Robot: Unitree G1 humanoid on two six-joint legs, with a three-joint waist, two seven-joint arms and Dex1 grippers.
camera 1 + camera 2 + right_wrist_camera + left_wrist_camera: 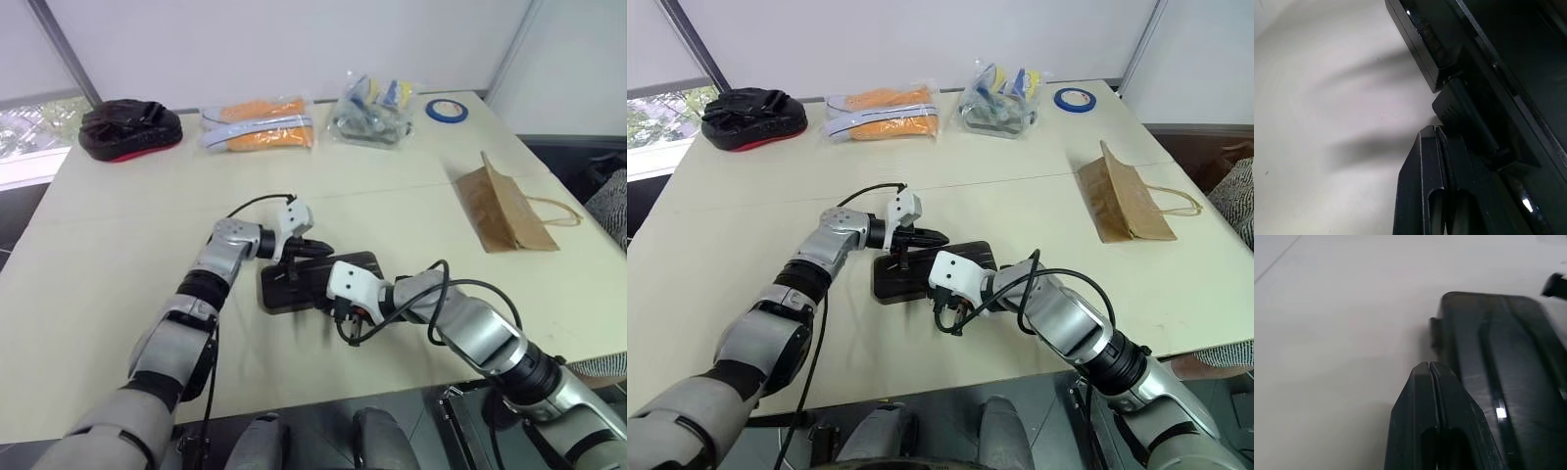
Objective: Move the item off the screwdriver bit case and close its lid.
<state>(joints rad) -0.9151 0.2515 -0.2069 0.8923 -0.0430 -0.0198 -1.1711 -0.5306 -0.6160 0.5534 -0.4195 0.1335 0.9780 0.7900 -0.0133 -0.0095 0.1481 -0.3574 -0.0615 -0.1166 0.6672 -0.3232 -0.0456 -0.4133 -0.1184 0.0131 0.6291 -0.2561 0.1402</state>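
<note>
Dark case (921, 272) between both arms' closed fingers (1422, 196).

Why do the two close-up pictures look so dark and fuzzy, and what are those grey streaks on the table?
Left wrist view: the shut left gripper and the screwdriver bit case sit very near the lens, so their edges look soft; one small glare spot glints on the lid. Right wrist view: the shut right gripper is beside the latch tab; the grey streaks are soft shadows on the table.

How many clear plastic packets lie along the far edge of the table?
2. The orange-filled packet lies beside the black-and-red pouch; the packet with blue and yellow items lies between it and the blue tape roll.
</note>
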